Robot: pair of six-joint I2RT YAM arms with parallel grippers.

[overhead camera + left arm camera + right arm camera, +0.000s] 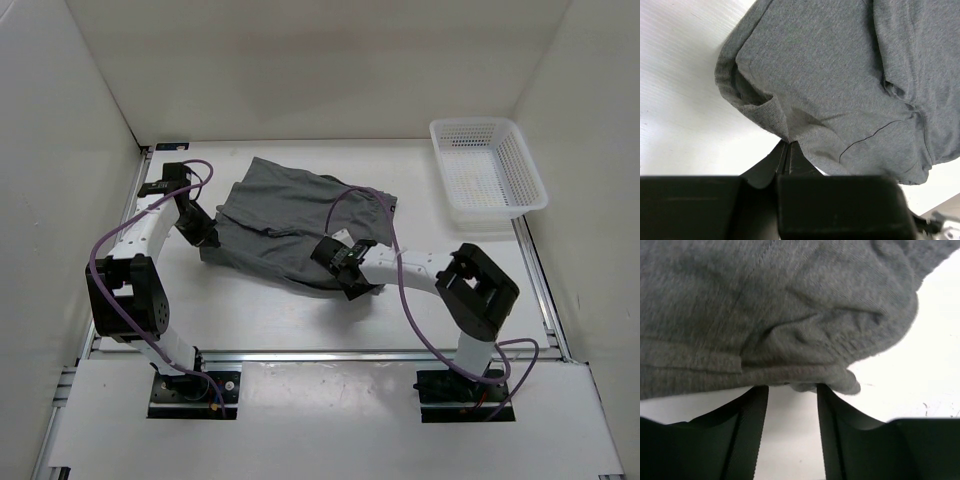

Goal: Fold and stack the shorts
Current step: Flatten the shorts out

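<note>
Pinching the shorts' edge, left claw closed, right claw parted at near hem, basket well apart

A robotics lab test cell is indicated. The white tabletop is boxed in on three sides by plain white panels and edged with aluminium extrusion rails. The left arm and the right arm are bolted on black base plates at the near edge, and purple cables are looped along them.
</note>
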